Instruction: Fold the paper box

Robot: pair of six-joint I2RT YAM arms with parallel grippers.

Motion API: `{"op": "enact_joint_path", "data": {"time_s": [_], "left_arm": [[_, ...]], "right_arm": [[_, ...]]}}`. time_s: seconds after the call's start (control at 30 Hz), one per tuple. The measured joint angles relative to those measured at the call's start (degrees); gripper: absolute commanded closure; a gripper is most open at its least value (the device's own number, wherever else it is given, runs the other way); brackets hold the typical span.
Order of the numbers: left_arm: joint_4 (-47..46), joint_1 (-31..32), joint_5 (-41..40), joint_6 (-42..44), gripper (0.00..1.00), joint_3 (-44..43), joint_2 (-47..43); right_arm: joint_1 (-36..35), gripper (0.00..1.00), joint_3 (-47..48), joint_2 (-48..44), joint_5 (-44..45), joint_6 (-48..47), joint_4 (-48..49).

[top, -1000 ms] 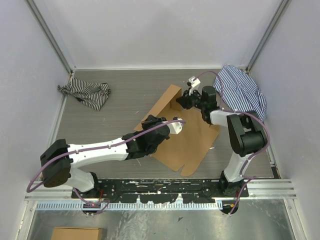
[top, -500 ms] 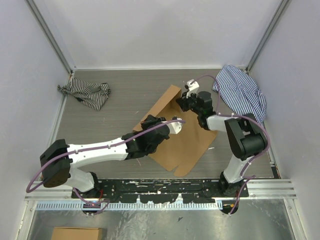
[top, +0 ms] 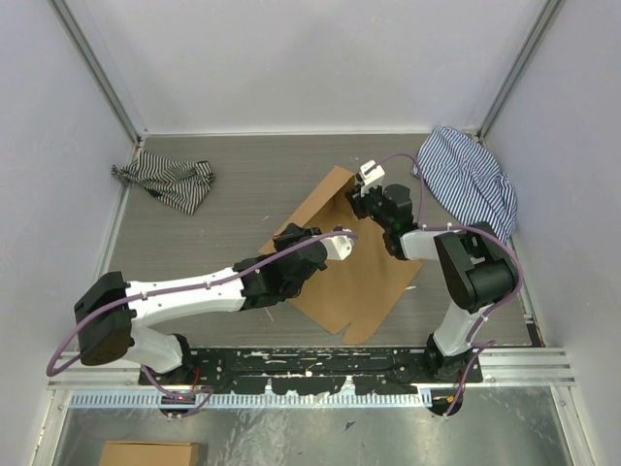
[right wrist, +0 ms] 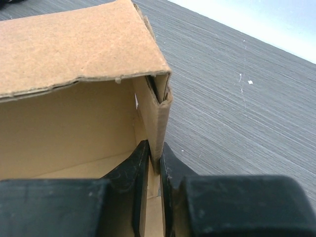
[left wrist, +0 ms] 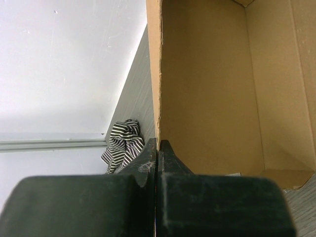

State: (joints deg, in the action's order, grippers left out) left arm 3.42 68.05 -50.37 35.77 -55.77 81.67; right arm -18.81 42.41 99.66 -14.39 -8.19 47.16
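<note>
The paper box is a brown cardboard sheet, partly folded, lying on the grey table between the arms. Its far wall stands raised. My left gripper is shut on the edge of the box's left side wall, which runs straight up from between the fingers. My right gripper is shut on a doubled-over side wall at the box's far corner. In the right wrist view the fingers pinch that wall from both sides. The box's inside floor shows in the left wrist view.
A black-and-white striped cloth lies bunched at the table's far left and shows in the left wrist view. A blue striped cloth lies at the far right. White walls enclose the table. A small cardboard piece lies below the rail.
My right gripper has turned a little with the box's far corner wall. The box's near right part has shifted left. My left gripper has barely moved.
</note>
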Motion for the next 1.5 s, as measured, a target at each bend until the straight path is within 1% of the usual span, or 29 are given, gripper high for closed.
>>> {"op": "enact_joint_path", "data": {"time_s": [0.2,0.47,0.5,0.6,0.67,0.9,1.03,1.1,1.23,1.33,1.47,1.5], "left_arm": [[0.2,0.0,0.6,-0.2,1.0,0.0,-0.3],[-0.1,0.0,1.7,-0.3,1.0,0.5,-1.3],[-0.1,0.0,1.9,-0.4,1.0,0.6,-1.3],[0.1,0.0,2.0,-0.5,1.0,0.6,-1.3],[0.2,0.0,2.0,-0.5,1.0,0.6,-1.3],[0.3,0.2,2.1,-0.7,1.0,0.6,-0.6],[0.3,0.2,1.5,-0.6,1.0,0.6,-0.4],[0.5,0.3,1.0,-0.7,1.0,0.5,-0.2],[0.9,0.3,-0.8,-1.1,1.0,-0.1,1.2],[0.9,0.3,-2.0,-1.2,1.0,-0.1,1.8],[0.9,0.3,-3.5,-1.4,1.0,-0.5,2.6],[1.0,0.3,-3.9,-1.4,1.0,-0.6,2.9]], "right_arm": [[0.0,0.81,0.0,0.0,0.2,-0.5,1.9],[0.0,0.8,-2.3,0.7,1.1,0.4,8.5],[0.0,0.79,-2.6,0.8,1.3,0.4,8.8],[0.0,0.7,-2.6,1.1,1.4,0.4,8.7],[0.0,0.67,-2.5,1.1,1.7,0.7,8.2],[0.0,0.65,-0.9,1.1,1.7,2.2,5.6],[0.0,0.63,-0.5,1.1,1.7,2.9,3.9],[0.0,0.6,-0.4,1.0,1.8,3.4,2.5],[0.0,0.58,0.2,-1.2,2.8,4.5,-3.5],[0.0,0.55,1.2,-4.4,3.6,5.2,-8.2],[0.0,0.54,1.7,-10.8,5.2,5.6,-14.6],[0.0,0.55,2.4,-12.7,6.1,5.8,-17.4]]}}
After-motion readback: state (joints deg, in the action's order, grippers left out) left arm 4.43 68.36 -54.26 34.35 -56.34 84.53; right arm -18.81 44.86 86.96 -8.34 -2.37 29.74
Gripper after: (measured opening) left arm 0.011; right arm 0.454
